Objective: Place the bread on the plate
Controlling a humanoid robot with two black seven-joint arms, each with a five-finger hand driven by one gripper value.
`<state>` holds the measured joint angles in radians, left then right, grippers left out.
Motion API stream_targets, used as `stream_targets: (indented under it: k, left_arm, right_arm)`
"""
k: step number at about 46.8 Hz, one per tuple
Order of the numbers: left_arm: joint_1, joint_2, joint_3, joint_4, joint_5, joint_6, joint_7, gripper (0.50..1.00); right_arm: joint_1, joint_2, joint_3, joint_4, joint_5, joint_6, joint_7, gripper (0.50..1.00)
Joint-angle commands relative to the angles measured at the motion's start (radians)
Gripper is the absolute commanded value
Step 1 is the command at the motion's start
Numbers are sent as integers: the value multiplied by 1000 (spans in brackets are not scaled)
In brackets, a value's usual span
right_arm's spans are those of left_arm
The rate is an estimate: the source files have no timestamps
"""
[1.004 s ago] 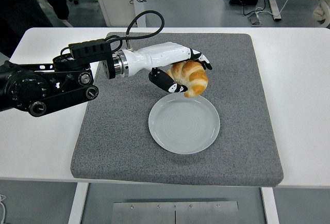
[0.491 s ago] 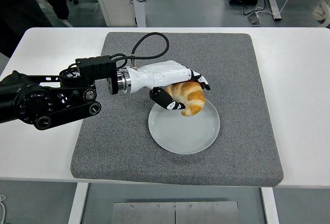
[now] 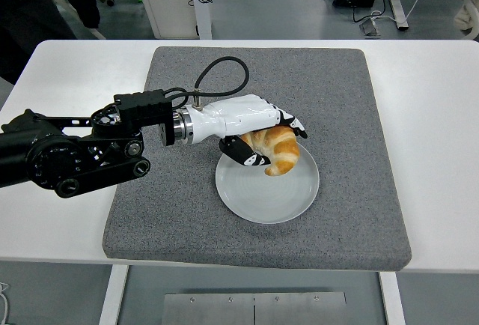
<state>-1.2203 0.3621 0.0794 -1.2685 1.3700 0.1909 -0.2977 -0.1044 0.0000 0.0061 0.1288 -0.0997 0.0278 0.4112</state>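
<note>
Counter point(image 3: 60, 243), white, runs w/ a grey mat point(image 3: 352, 190) laid over its middle. Left arm point(image 3: 67, 156) comes in from the left edge: black jointed housing, then a metal wrist collar, then a white-shelled forearm section w/ a black cable point(image 3: 221, 67) looping up off it and back down. Left hand point(image 3: 258, 134) sits at the end of that, over the mat's centre, fingers curled round the bread point(image 3: 275, 147); black-tipped fingers point(image 3: 293, 124) wrap over the top of it, thumb point(image 3: 247, 156) tucked under on the near side. Bread is a golden croissant, gripped at its left part, its right end and lower tip sticking out free of the hand. It's over the far-middle part of the plate point(image 3: 267, 190), lower tip well inside the rim; can't tell whether it's touching the plate surface or just above. Plate is pale grey-white, round, on the mat, nr the mat's middle & slightly toward the near edge. Right of the plate the mat is bare grey, then bare white counter to the right edge.
</note>
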Motion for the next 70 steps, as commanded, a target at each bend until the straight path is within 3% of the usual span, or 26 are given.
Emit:
stream_targets:
  k: [1, 19, 42, 70]
  left_arm:
    - [2, -3, 31, 0, 20, 33, 0, 711]
    - [22, -15, 68, 3, 17, 94, 0, 730]
    - [79, -45, 69, 40, 21, 96, 0, 731]
    - [81, -46, 102, 61, 21, 98, 0, 734]
  right_arm:
    - [0, 0, 0, 0, 0, 0, 0, 1000]
    - [0, 0, 0, 0, 0, 0, 0, 1000]
    - [0, 0, 0, 0, 0, 0, 0, 1000]
    - [0, 0, 0, 0, 0, 0, 0, 1000]
